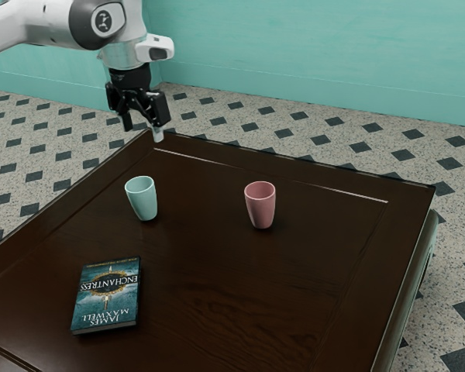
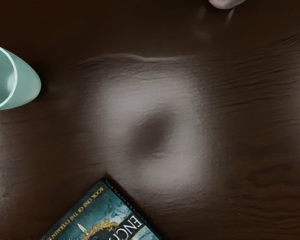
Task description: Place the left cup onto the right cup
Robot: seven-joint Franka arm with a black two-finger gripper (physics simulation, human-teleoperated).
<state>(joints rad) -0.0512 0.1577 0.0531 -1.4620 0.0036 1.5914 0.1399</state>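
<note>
Over the far edge of the table (image 1: 310, 302), your gripper (image 1: 142, 129) hangs spread and empty. Teal cup (image 1: 141, 198) stands well apart from the pink cup (image 1: 260, 204), so nothing's grabbed yet, whole job's ahead.

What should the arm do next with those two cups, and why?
Probably lower the gripper toward the teal cup. The gripper hangs open and empty, high over the far edge of the table, and the teal cup stands upright, apart from the pink cup. It likely has to grasp the teal cup before it can set it on the pink one.
</note>
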